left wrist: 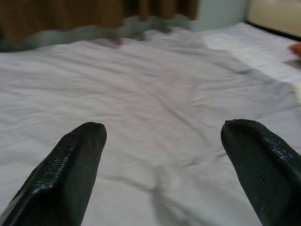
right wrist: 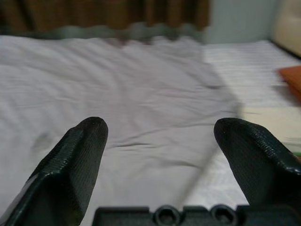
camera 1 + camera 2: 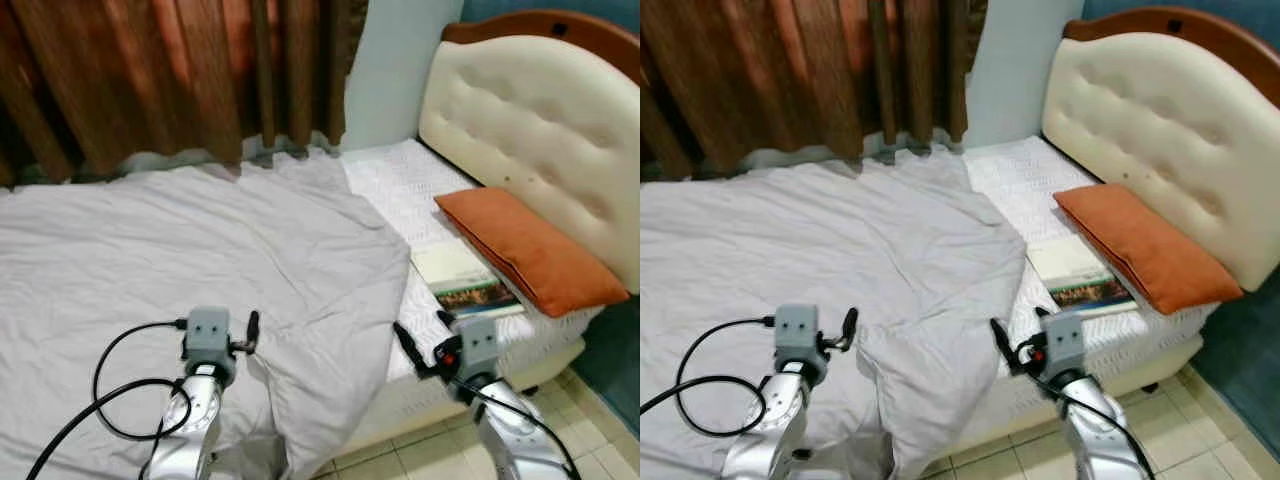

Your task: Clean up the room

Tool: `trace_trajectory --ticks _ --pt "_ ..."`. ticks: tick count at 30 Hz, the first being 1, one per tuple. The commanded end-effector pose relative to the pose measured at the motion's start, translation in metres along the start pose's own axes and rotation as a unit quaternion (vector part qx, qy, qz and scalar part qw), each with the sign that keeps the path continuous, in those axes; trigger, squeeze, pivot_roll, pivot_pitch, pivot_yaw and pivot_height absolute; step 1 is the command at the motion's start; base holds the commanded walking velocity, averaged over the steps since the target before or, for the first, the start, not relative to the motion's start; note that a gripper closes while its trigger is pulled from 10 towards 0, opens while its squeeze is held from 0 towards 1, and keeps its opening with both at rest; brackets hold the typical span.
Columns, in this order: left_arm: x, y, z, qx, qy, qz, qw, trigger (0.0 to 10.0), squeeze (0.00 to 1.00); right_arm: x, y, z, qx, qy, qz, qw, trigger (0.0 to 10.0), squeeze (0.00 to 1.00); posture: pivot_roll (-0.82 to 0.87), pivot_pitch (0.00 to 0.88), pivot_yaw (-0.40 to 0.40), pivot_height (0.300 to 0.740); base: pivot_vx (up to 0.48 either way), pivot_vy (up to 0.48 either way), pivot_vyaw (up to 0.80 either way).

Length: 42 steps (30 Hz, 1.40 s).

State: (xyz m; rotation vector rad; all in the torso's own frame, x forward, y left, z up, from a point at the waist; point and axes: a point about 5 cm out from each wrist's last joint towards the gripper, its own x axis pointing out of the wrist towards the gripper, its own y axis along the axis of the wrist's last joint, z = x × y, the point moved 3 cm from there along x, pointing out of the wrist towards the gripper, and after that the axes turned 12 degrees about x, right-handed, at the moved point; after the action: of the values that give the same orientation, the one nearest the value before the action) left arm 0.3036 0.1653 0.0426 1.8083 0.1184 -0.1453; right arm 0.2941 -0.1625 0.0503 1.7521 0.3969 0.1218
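A grey blanket (image 3: 200, 240) lies spread and wrinkled over most of the bed, one corner hanging over the near side. An orange pillow (image 3: 525, 245) rests at the head end, with a book (image 3: 462, 278) flat on the white mattress (image 3: 400, 185) beside it. My left gripper (image 3: 250, 325) hovers low over the blanket's near part, open, with nothing between its fingers (image 1: 70, 165). My right gripper (image 3: 422, 330) is held at the bed's near edge, just short of the book, open and empty too, its fingers (image 2: 70, 160) wide apart.
A cream tufted headboard (image 3: 540, 120) with a wooden rim stands at the right. Brown curtains (image 3: 180, 70) hang behind the bed's far side. Tiled floor (image 3: 400, 460) shows under my right arm, and a dark blue surface (image 3: 615, 370) borders it at the far right.
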Motion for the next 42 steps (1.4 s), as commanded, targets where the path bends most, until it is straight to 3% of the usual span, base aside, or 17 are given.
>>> trace_trajectory --ticks 1,21,27,29,31,33,34,35,36,39,42 --pt "0.000 0.001 -0.001 -0.008 0.004 -0.001 1.000 10.0 0.00 0.001 0.004 0.004 -0.006 -0.003 0.003 1.000 10.0 0.00 -0.02 0.000 -0.007 0.740 0.469 0.000 0.00" --pt "0.005 -0.001 0.006 0.015 -0.016 -0.010 1.000 10.0 0.00 0.000 0.000 0.003 -0.013 0.007 -0.009 1.000 10.0 0.00 -0.03 0.000 -0.008 0.740 0.479 0.000 0.00" --pt "0.024 -0.012 0.004 0.042 -0.041 -0.060 0.996 10.0 0.00 -0.006 -0.004 0.001 -0.010 0.007 -0.016 1.000 10.0 0.00 -0.04 0.002 -0.012 0.740 0.000 0.000 0.00" --pt "0.029 -0.018 0.000 0.042 -0.042 -0.085 0.995 10.0 0.00 -0.012 -0.006 0.000 -0.006 0.006 -0.019 1.000 10.0 0.00 -0.06 0.047 -0.014 0.740 0.000 0.000 0.00" --pt "0.035 -0.029 -0.003 0.042 -0.026 -0.129 0.990 10.0 0.00 -0.033 -0.010 -0.003 -0.001 0.001 -0.033 0.999 10.0 0.00 -0.10 0.180 -0.021 0.740 0.000 0.000 0.00" --pt "0.036 -0.032 -0.003 0.037 -0.021 -0.141 0.989 10.0 0.00 -0.041 -0.010 -0.004 0.000 0.000 -0.038 0.999 10.0 0.00 -0.11 0.204 -0.025 0.740 0.000 0.000 0.00" --pt "0.040 -0.032 0.002 0.021 -0.013 -0.152 0.988 10.0 0.00 -0.061 -0.011 -0.010 -0.001 0.001 -0.052 0.999 10.0 0.00 -0.17 0.317 -0.032 0.740 0.000 0.000 0.00" --pt "0.040 -0.032 0.002 0.021 -0.013 -0.152 0.988 10.0 0.00 -0.061 -0.011 -0.010 -0.001 0.001 -0.052 0.999 10.0 0.00 -0.17 0.317 -0.032 0.740 0.000 0.000 0.00" --pt "0.044 -0.029 0.006 0.013 -0.014 -0.153 0.988 10.0 0.00 -0.077 -0.010 -0.018 -0.001 0.003 -0.061 0.998 10.0 0.00 -0.21 0.379 -0.038 0.740 0.000 0.000 0.00" --pt "0.049 -0.023 0.007 0.017 -0.011 -0.148 0.989 10.0 0.00 -0.089 -0.010 -0.025 0.000 0.005 -0.072 0.997 10.0 0.00 -0.24 0.448 -0.046 0.740 0.000 0.000 0.00" --pt "0.057 -0.010 0.001 0.023 0.013 -0.127 0.992 10.0 0.00 -0.108 -0.004 -0.037 -0.001 0.006 -0.082 0.997 10.0 0.00 -0.29 0.538 -0.051 0.740 0.000 0.000 0.00"
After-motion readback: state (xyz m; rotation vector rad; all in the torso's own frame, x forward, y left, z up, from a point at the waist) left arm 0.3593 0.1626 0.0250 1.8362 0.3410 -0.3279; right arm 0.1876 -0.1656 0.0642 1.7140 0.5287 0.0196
